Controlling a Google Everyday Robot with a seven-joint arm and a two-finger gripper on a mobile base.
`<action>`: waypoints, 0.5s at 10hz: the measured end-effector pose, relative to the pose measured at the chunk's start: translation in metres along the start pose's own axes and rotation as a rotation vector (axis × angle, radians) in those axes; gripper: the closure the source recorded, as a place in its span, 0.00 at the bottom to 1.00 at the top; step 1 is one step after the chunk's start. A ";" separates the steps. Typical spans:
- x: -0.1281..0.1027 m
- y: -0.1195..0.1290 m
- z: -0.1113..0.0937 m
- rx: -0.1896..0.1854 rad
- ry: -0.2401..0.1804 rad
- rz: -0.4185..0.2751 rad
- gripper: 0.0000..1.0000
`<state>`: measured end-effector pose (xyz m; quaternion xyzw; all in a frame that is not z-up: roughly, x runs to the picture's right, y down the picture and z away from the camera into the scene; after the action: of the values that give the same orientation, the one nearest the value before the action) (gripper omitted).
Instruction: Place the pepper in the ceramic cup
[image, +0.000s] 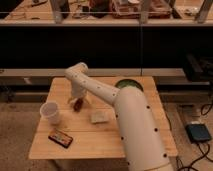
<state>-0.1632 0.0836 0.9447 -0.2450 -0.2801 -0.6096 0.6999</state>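
The dark red-brown pepper (78, 104) is on the wooden table (100, 147), left of centre. My gripper (77, 98) hangs straight down from the white arm and sits right on top of the pepper, hiding its upper end. It does not hold the pepper yet. The plain white ceramic cup (51, 113) stands upright near the table's left edge. It is a short way left of the pepper and a little nearer the front.
A flat black-and-orange box (60, 138) lies at the front left. A beige pad (99, 117) lies right of the pepper. A green bowl (128, 85) sits at the back right, partly behind my arm. Dark shelving stands behind the table.
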 end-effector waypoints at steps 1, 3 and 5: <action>-0.001 0.003 0.005 -0.010 -0.009 0.004 0.46; -0.002 0.005 0.010 -0.018 -0.023 0.010 0.65; 0.000 0.003 0.011 -0.012 -0.028 0.012 0.69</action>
<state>-0.1617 0.0909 0.9527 -0.2593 -0.2846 -0.6037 0.6981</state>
